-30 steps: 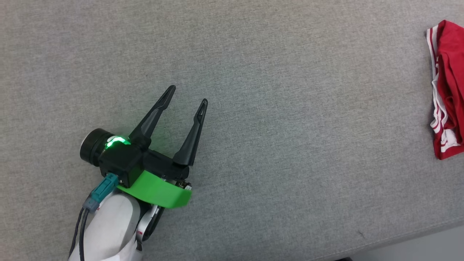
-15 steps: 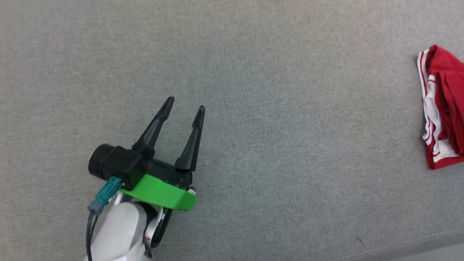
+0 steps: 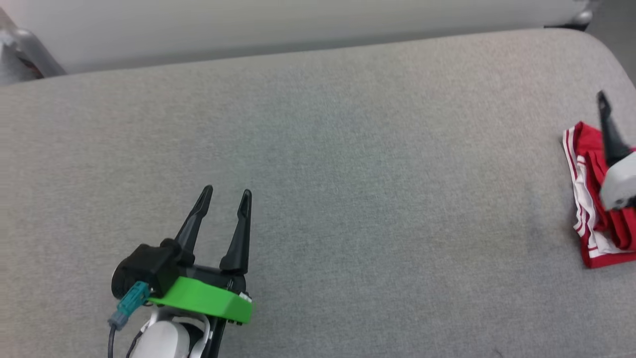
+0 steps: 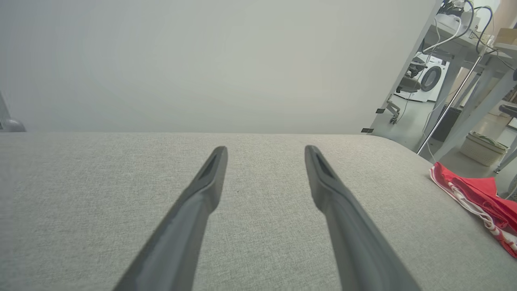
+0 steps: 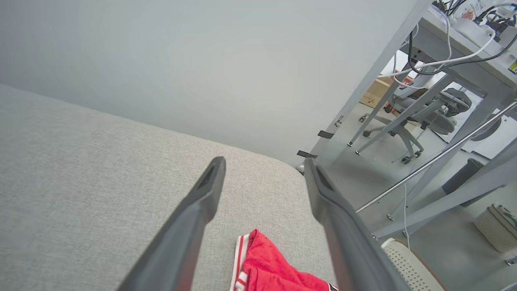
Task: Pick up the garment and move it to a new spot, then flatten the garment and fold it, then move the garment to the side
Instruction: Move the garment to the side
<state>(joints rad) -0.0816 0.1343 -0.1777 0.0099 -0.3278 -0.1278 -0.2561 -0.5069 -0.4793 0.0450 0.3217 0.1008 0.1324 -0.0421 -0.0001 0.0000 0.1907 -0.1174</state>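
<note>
**Both jaws released, red garment folded at the right end of the table**

I stand beside a long table [image 3: 372, 199] covered with grey cloth. The garment [image 3: 589, 164] lies in a folded bundle at the right end of it, close to the rounded corner. It is red with white parts, and a red-and-white striped trim runs along its left border. It rests on the cloth and nothing grips it.

The right jaws are released. In the right wrist view their two dark fingers [image 5: 194, 226] stand wide apart with nothing between them. The garment [image 5: 270, 270] shows low in the gap, lying beneath them on the table. In the head view one finger [image 3: 608, 129] and a pale part of the wrist [image 3: 618, 184] cross in front of the bundle. Whether that finger touches the fabric, I cannot tell.

The left jaws are released too. Their fingers [image 3: 241, 228] point away from the robot over bare table, well apart from the garment, and they hold nothing. Just behind them sit a green bracket [image 3: 203, 301] and a teal plug [image 3: 128, 303].

Beyond the table is a pale wall [image 4: 202, 60]. To the right I see an office chair [image 5: 444, 101] and a washing machine [image 4: 430, 79].
</note>
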